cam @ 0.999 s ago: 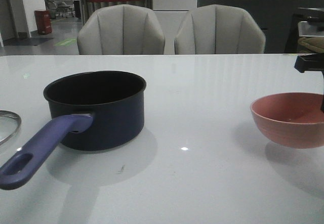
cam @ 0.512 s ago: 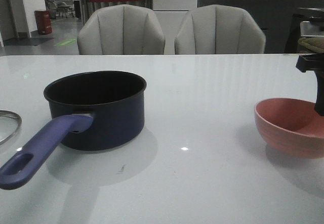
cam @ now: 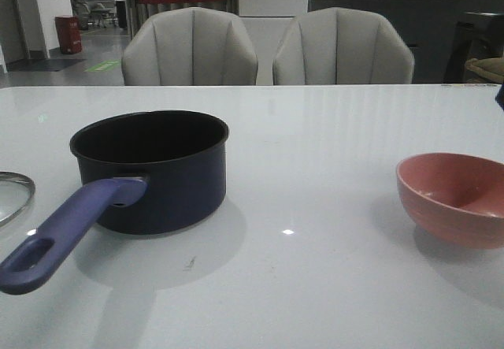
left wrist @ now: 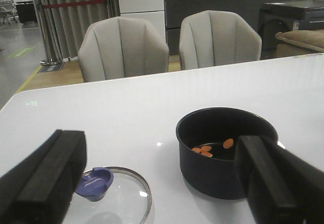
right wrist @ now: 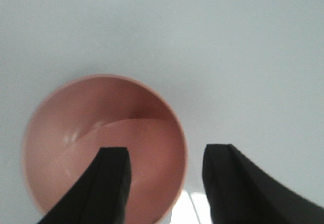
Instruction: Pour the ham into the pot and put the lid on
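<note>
The dark navy pot [cam: 150, 172] stands left of centre on the white table, its purple-blue handle [cam: 63, 235] pointing to the near left. In the left wrist view the pot [left wrist: 225, 158] holds several orange-pink ham slices [left wrist: 205, 149]. The glass lid [left wrist: 121, 198] with its purple-blue knob [left wrist: 94, 183] lies flat beside the pot; only its rim [cam: 14, 195] shows in the front view. My left gripper [left wrist: 159, 183] is wide open and empty above lid and pot. My right gripper [right wrist: 166, 150] is open above the empty pink bowl [right wrist: 101, 143], not touching it.
The pink bowl [cam: 455, 199] rests upright on the table at the right. Two grey chairs [cam: 268, 46] stand behind the table's far edge. Bare white tabletop [cam: 315, 152] lies between pot and bowl.
The right gripper lowered the pink bowl onto the table, let go of it and drew up and away, almost out of the front view. Pot and lid have not moved.
</note>
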`<action>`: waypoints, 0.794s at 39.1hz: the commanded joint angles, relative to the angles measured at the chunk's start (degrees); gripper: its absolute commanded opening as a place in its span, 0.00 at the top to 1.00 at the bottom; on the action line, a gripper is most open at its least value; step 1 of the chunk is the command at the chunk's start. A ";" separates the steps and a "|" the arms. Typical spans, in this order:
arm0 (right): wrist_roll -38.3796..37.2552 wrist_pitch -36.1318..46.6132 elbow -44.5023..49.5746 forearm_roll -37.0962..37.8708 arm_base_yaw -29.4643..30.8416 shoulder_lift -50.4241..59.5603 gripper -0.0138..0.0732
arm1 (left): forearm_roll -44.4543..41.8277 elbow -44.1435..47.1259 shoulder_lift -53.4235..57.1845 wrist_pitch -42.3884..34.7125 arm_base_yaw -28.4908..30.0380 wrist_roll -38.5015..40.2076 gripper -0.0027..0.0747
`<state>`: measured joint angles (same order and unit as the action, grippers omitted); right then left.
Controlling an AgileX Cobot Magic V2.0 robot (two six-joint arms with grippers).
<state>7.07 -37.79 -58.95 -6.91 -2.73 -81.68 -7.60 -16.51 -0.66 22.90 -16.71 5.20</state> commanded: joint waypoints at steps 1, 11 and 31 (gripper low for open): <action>0.79 8.33 3.70 -0.76 -2.45 9.24 0.33 | -0.17 -1.51 -0.59 -4.60 0.06 0.52 0.16; 0.79 20.38 16.02 -0.76 -9.95 28.22 0.33 | -0.17 -1.51 -0.59 -4.60 0.06 0.52 0.16; 0.80 40.83 40.29 -0.76 -17.21 59.53 0.33 | 0.32 -1.51 -0.59 -4.70 0.06 0.52 0.16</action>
<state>7.39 -5.19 -20.37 -7.53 -19.85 -24.34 -7.60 -16.51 -0.66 22.90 -16.71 5.20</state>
